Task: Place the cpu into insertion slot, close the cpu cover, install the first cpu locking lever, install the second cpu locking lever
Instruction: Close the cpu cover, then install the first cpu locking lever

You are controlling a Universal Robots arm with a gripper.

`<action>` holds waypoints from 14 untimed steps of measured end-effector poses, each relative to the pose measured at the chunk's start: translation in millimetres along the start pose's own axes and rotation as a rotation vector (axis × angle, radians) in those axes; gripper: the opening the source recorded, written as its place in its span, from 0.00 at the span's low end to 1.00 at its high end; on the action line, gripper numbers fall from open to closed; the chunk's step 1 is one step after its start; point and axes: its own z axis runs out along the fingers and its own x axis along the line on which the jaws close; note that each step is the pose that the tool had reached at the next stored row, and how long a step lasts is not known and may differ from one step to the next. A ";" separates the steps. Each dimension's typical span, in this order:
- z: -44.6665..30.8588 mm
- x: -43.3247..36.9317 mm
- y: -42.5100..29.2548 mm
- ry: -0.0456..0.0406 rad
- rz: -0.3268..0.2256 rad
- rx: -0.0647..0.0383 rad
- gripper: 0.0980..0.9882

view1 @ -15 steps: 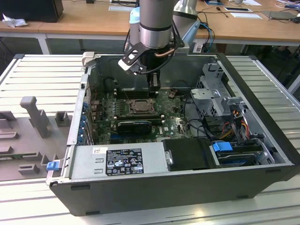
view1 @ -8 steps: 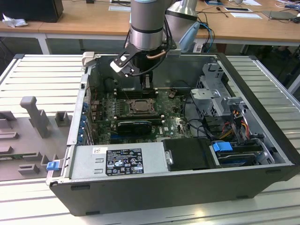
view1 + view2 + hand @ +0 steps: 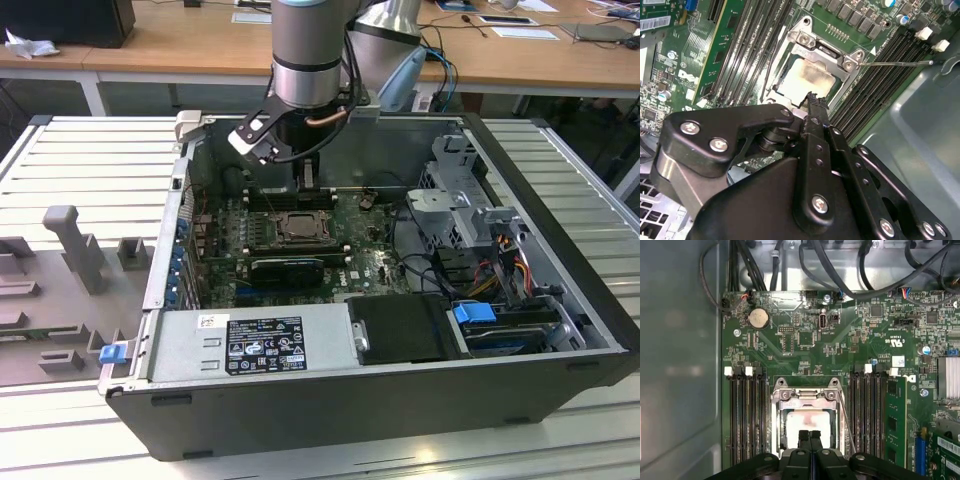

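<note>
The arm (image 3: pixel 308 50) stands nearly upright, its grey wrist directly above the gripper (image 3: pixel 305 178), which points straight down. In the first wrist view the two black fingers (image 3: pixel 803 437) are pressed together tip to tip, with the black linkages (image 3: pixel 765 462) spread to either side behind them.

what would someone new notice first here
The big grey robot arm reaching down into the open computer case at the exterior view's centre. In both wrist views its black claw sits shut right by the pale silver cpu, which lies framed by the metal cpu cover.
</note>
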 end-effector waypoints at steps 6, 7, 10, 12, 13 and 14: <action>-0.1 0.0 -1.0 0.0001 0.000 0.000 0.01; -0.1 0.0 -1.0 0.0001 0.000 0.000 0.01; -0.9 0.0 -1.0 -0.0003 0.000 0.000 0.01; -2.6 0.0 -0.9 -0.0001 0.000 0.000 0.01; -3.3 0.0 -0.9 -0.0001 0.000 0.000 0.01; -4.2 0.1 -0.9 -0.0001 0.000 0.000 0.01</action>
